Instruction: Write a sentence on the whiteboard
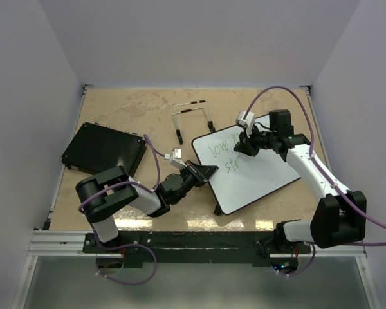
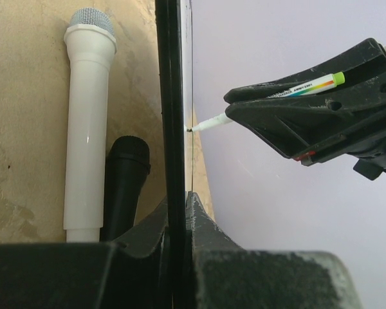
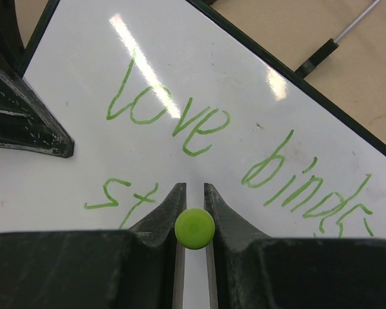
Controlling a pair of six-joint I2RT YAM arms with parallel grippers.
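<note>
1. The whiteboard sits right of centre in the top view, turned at an angle on the desk; you cannot tell from here whether it lies fully flat
2. Your left end effector is pressed together on the board's thin black frame at its left edge, at the bottom centre of the left wrist view
3. Your right end effector is pinching the green marker, whose cap end shows between the fingers at the bottom centre of the right wrist view; in the left wrist view the tip meets the board
4. The sentence reads "love binds" on the top line, with "str" begun on the line below, so the writing looks partway done
5. Expect the board to be stiff, light and glossy: it probably slides under pen pressure, so hold it by the frame, not the slick face
6. The marker looks thin, light and smooth; a grip this near the cap may let it pivot, so press gently
7. A white microphone and a black microphone lie just beside the frame
</note>
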